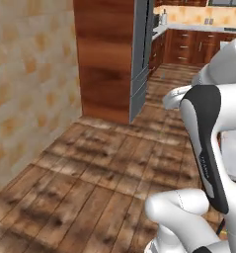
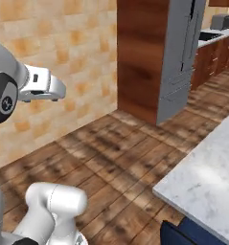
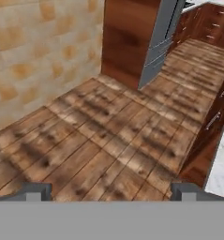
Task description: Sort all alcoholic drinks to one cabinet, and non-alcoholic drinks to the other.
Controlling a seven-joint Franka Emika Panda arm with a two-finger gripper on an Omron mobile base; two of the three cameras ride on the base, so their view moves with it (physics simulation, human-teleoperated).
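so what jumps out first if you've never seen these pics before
The wide wooden plank floor takes up most of every view, with a tan tiled wall along its left side. Straight ahead stands a tall reddish-brown panel with a grey fridge set against its right side. In the hand view the gripper is open over bare floor, and a pale marble counter juts in at the lower right of the right base view.

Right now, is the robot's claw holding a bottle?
No, the claw is wide open over the bare wooden floor, with nothing between its tips.
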